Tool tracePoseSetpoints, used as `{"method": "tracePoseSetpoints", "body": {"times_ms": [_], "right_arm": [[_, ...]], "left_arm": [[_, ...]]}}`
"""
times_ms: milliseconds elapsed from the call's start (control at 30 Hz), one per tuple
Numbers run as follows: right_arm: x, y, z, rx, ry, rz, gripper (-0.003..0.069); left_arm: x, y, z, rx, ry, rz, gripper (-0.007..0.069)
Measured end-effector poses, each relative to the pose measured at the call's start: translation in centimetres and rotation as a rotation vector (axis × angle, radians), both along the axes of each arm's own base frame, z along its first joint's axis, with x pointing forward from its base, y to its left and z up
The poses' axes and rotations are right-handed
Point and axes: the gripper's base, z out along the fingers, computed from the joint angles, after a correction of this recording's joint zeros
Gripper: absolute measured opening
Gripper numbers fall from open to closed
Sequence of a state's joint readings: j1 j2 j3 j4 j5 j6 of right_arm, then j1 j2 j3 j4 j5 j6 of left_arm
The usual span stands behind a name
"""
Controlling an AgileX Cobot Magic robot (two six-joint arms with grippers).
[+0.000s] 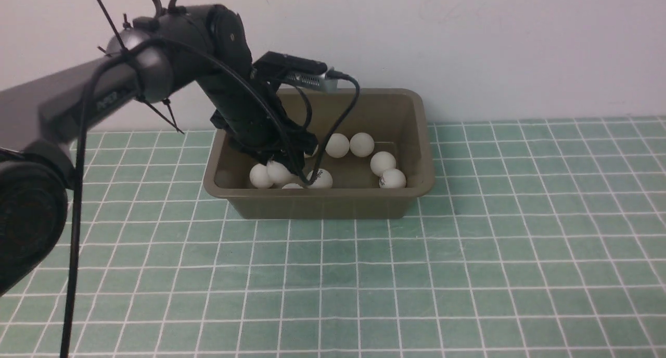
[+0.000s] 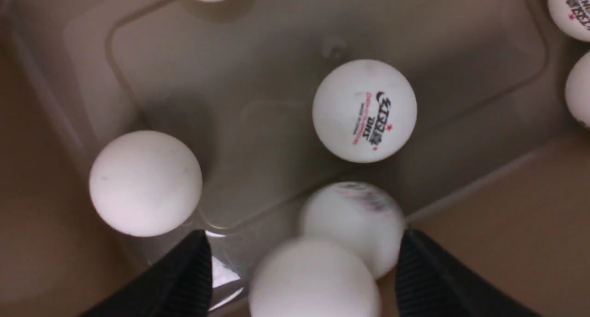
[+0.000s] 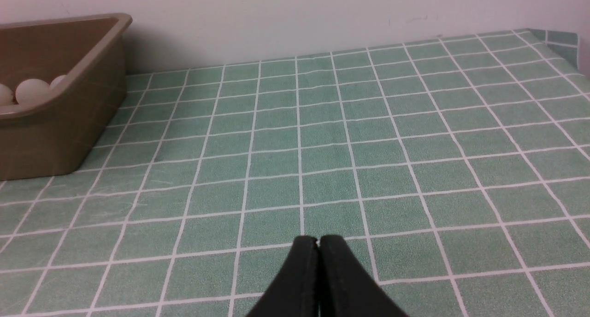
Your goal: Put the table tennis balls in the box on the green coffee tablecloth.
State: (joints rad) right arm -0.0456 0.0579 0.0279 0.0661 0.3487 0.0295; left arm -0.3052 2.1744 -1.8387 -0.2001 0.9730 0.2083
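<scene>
The olive-brown box stands on the green coffee tablecloth near the back wall. Several white table tennis balls lie in it, among them a pair at the back and two at the right. My left gripper reaches down inside the box's left half. In the left wrist view that gripper is open, with a blurred ball and a nearer ball loose between its fingers. A printed ball rests on the box floor. My right gripper is shut and empty above the cloth.
A white wall runs just behind the box. The left arm's cable hangs into the box. In the right wrist view the box sits off to one side, with bare cloth reaching to the table's far corner.
</scene>
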Motion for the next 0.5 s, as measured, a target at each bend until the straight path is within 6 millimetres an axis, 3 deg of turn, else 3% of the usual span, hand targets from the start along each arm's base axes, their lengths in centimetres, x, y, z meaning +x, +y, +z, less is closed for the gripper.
{"method": "tracePoseSetpoints", "body": {"times_ms": [133,267,367,500], "right_arm": [[0.0,0.0,0.0,0.000,0.000,0.000,-0.0010],[0.0,0.0,0.0,0.000,0.000,0.000,-0.0010],[0.0,0.0,0.0,0.000,0.000,0.000,-0.0010],[0.0,0.0,0.0,0.000,0.000,0.000,-0.0010]], "left_arm": [[0.4,-0.1,1.1,-0.007,-0.023,-0.004,0.0490],[0.3,-0.2,4.2,0.005,-0.007,-0.034,0.0475],[0.4,0.2,8.8,0.029,-0.100,-0.046,0.0388],[-1.1,1.2,14.2,0.053,-0.235,-0.029,0.0221]]}}
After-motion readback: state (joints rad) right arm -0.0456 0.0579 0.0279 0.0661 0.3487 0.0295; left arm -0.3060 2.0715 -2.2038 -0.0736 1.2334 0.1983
